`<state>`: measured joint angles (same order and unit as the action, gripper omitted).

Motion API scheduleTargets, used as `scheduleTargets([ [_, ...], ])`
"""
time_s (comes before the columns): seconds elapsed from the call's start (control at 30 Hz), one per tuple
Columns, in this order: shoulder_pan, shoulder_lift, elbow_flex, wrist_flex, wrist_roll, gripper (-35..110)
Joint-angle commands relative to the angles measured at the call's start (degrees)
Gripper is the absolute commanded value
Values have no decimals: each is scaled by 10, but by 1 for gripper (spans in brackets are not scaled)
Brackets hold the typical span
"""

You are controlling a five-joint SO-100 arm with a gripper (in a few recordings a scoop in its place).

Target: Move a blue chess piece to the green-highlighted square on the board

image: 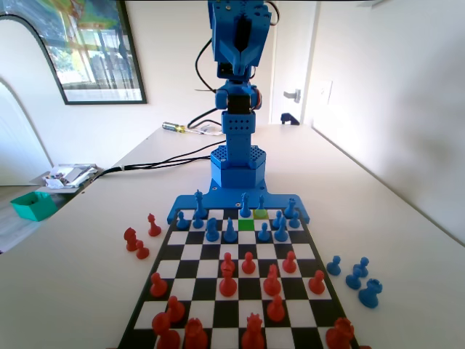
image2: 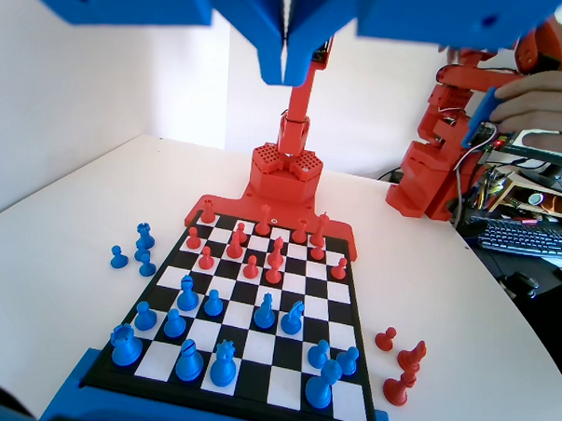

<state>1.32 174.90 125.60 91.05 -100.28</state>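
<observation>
On the white desk [image: 407, 189], the board [image: 236, 273] is black-and-white chequered with a black frame, one bright green square [image: 247, 225], blue and red pieces, and a teal tray [image: 33, 205] at left.

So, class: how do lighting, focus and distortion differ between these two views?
Fixed view: daylight from the right leaves the flat black-and-white chequered board evenly lit, and the nearest red pieces look soft. Wrist view: the blue two-finger gripper is blurred, the background bright, the table edge curved.
</observation>
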Motion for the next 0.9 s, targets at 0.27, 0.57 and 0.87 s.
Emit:
scheduleTargets([
  [0.27,-11,-2,-14,-13,-33,1],
  [0.57,-52,-120,-139,25,-124,1],
  [0.87,-65,-301,-217,69,-288,1],
])
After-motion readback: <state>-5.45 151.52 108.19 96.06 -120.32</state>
